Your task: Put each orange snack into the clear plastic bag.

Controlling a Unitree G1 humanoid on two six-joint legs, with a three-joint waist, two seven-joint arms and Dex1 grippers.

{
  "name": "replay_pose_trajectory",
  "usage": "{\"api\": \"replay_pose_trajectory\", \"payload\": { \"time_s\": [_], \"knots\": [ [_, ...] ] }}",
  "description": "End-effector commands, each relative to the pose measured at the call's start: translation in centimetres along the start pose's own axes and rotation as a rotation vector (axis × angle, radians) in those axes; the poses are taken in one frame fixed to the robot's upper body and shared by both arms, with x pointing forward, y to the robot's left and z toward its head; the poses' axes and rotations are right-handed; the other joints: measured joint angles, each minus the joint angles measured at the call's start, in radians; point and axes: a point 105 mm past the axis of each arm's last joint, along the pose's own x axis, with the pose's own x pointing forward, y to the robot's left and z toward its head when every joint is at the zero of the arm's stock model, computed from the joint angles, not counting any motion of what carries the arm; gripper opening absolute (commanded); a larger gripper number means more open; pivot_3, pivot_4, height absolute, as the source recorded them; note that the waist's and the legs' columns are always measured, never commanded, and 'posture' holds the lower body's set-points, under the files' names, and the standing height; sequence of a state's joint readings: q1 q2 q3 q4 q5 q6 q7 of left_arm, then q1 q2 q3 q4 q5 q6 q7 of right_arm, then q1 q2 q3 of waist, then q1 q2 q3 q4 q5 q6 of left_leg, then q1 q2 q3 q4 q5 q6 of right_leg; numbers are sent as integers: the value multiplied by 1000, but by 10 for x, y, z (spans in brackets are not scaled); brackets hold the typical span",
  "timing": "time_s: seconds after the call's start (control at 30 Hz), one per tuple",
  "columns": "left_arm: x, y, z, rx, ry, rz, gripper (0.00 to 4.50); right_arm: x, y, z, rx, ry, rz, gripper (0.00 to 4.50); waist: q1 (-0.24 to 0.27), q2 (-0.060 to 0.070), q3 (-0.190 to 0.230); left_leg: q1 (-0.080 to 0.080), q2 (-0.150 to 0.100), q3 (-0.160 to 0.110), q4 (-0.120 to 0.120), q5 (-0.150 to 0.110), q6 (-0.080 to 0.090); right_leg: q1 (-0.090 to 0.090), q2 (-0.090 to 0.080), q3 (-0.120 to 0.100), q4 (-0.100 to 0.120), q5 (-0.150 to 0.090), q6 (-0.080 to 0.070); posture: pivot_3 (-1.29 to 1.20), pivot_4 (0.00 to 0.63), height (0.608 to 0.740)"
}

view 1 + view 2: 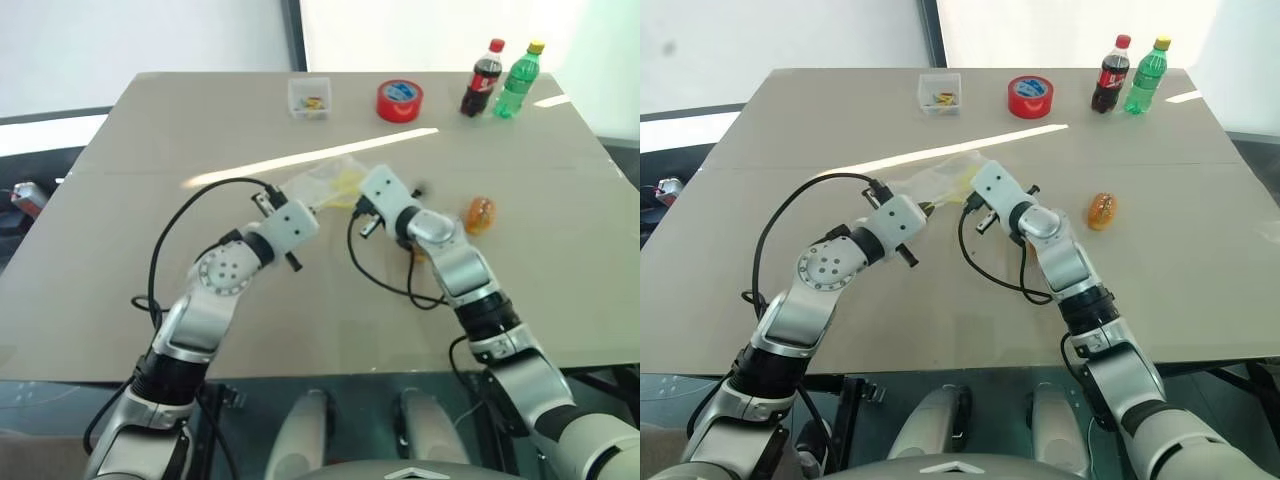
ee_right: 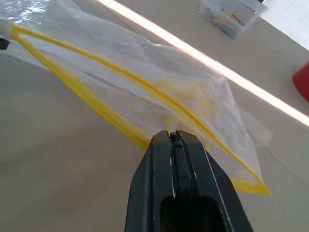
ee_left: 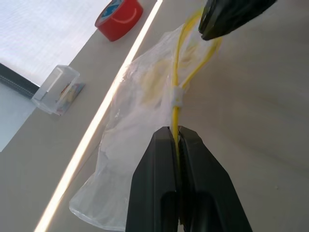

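Note:
The clear plastic bag (image 1: pixel 322 182) lies crinkled at the middle of the table, its yellow strip (image 3: pixel 175 92) lifted by my left gripper. My left gripper (image 3: pixel 176 131) is shut on that strip at one end. From the other side, my right gripper (image 2: pixel 174 136) is shut at the bag's yellow edge, with nothing between its black fingertips (image 3: pixel 217 24). Something pale yellow shows through the plastic (image 2: pixel 188 94). One orange snack (image 1: pixel 481 215) lies on the table to the right of my right arm, untouched.
Along the table's far edge stand a small clear box (image 1: pixel 309 98), a red tape roll (image 1: pixel 399 100), a cola bottle (image 1: pixel 482 78) and a green bottle (image 1: pixel 517 80). Black cables loop off both wrists over the table.

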State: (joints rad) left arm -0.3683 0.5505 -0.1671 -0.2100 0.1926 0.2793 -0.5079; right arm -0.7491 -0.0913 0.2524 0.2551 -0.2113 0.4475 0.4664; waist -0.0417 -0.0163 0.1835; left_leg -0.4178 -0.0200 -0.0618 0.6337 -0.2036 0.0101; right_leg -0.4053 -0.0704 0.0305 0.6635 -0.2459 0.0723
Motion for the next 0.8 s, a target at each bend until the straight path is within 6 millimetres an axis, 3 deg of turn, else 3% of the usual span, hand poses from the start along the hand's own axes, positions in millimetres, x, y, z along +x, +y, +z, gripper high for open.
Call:
{"api": "replay_pose_trajectory", "payload": {
  "time_s": [0.03, 0.13, 0.23, 0.4, 0.47, 0.6, 0.8],
  "knots": [
    [-4, 2, 16, 32, -71, -6, 0, 9, -1, 23, -74, -95, -2, 88, 0, 0, 0, 0, 0, 0, 0, 0, 0, 0, 0, 0, 0, 0, 0, 0, 150, 740],
    [-5, -5, 18, 46, -87, -51, 0, 17, 6, 25, -162, -119, 43, 88, 0, 0, 0, 0, 0, 0, 0, 0, 0, 0, 0, 0, 0, 0, 0, 0, 150, 740],
    [-6, -6, 19, 73, -101, -65, 0, 23, 10, 22, -303, -121, 81, 931, -1, 0, 0, 0, 0, 0, 0, 0, 0, 0, 0, 0, 0, 0, 0, 0, 150, 740],
    [-7, -3, 16, 87, -98, -61, 0, 27, 8, 24, -476, -161, 93, 3169, -1, 0, 0, 0, 0, 0, 0, 0, 0, 0, 0, 0, 0, 0, 0, 0, 150, 740],
    [-8, 1, 13, 100, -82, -47, 0, 25, 8, 23, -605, -184, 106, 4356, -1, 0, 0, 0, 0, 0, 0, 0, 0, 0, 0, 0, 0, 0, 0, 0, 150, 740],
    [-7, 9, 8, 93, -59, -10, 0, 19, 17, 14, -850, -212, 163, 4453, -1, 0, 0, 0, 0, 0, 0, 0, 0, 0, 0, 0, 0, 0, 0, 0, 150, 740],
    [-2, 9, 3, 69, -32, 18, 0, 10, 11, 18, -909, -248, 137, 4453, 0, 0, 0, 0, 0, 0, 0, 0, 0, 0, 0, 0, 0, 0, 0, 0, 150, 740]
  ]
}}
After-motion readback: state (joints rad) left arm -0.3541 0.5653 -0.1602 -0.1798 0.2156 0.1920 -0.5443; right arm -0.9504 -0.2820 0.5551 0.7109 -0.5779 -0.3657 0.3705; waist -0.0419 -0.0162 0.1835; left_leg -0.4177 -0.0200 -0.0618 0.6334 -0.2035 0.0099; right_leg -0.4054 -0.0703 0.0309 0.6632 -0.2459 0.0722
